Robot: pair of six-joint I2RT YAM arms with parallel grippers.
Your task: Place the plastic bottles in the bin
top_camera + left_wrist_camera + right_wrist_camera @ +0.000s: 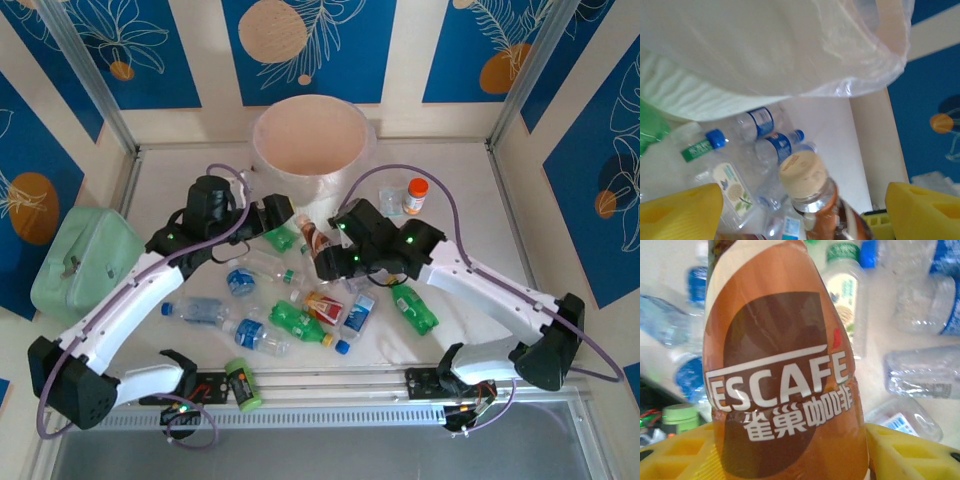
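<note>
Brown-labelled plastic coffee bottle (785, 365), near the round white bin (300, 187) | right hand (790, 452) clamps its label, left hand (802, 210) spread | I judge it light, slick, dentable: grip mid-body.

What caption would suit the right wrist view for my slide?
Nescafe coffee bottle clamped between the right gripper's fingers, other plastic bottles scattered behind.

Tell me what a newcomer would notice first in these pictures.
A brown coffee bottle looms large in the right wrist view, between the yellow fingers of the right gripper. From above, the big white bin stands at the far middle of the table, with a jumble of plastic bottles lying in front of it.
</note>
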